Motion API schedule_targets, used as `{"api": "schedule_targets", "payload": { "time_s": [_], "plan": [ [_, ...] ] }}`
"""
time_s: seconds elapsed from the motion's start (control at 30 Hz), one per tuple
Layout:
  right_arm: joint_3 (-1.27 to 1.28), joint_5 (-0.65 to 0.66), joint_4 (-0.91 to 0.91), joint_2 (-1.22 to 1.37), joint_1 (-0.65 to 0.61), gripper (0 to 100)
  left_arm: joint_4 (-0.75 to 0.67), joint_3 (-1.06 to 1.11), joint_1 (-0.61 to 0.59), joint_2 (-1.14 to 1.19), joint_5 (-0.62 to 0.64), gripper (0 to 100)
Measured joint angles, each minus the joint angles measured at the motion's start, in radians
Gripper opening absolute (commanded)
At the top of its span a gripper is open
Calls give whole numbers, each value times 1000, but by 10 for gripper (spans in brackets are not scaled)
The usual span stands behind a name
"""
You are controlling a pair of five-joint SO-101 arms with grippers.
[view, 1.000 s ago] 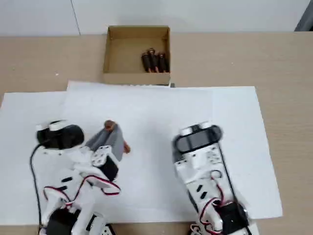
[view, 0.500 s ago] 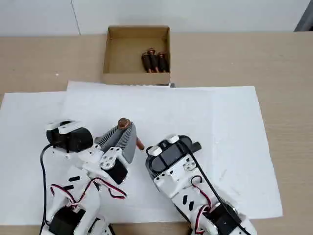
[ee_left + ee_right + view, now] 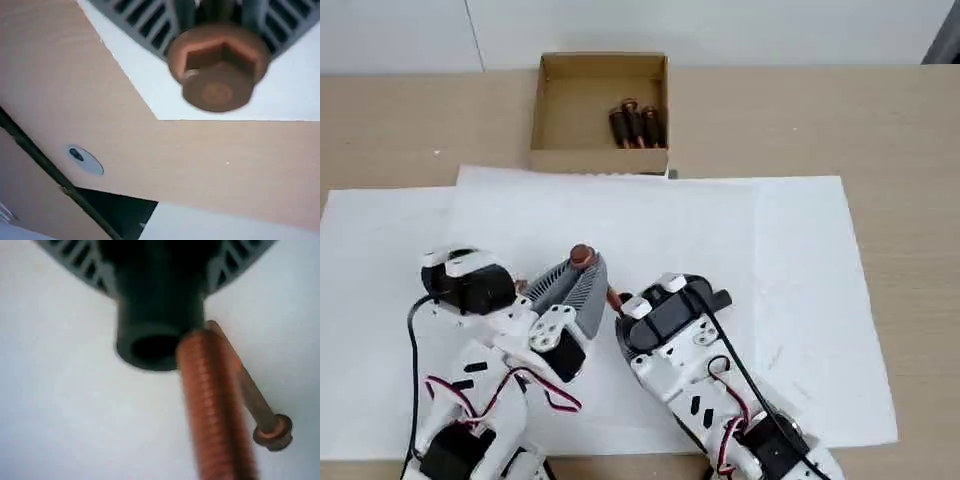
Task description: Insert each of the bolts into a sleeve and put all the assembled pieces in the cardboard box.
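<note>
My left gripper (image 3: 582, 264) is shut on a copper bolt (image 3: 583, 255), holding it above the white paper with the hex head (image 3: 217, 65) toward the box and the threaded end (image 3: 613, 297) toward the right arm (image 3: 670, 312). My right gripper (image 3: 157, 260) is shut on a black sleeve (image 3: 157, 315). The bolt's threaded shank (image 3: 212, 405) lies just beside the sleeve's open mouth (image 3: 152, 347), not inside it. A second bolt (image 3: 260, 415) lies on the paper behind. The cardboard box (image 3: 550, 100) at the back holds three assembled pieces (image 3: 637, 125).
White paper sheets (image 3: 780, 260) cover the table's middle, with bare wooden table (image 3: 880, 130) around them. The two arms stand close together near the front edge. The paper's right edge and the strip in front of the box are free.
The right arm has swung left until it meets the left gripper. The left gripper has shifted right and slightly forward with the bolt.
</note>
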Motion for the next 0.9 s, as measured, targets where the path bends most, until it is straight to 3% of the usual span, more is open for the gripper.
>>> {"api": "schedule_targets", "payload": {
  "time_s": [0.9],
  "plan": [
    [0,0,0,0,-72,2,12,0,0,0,5,6]
  ]
}}
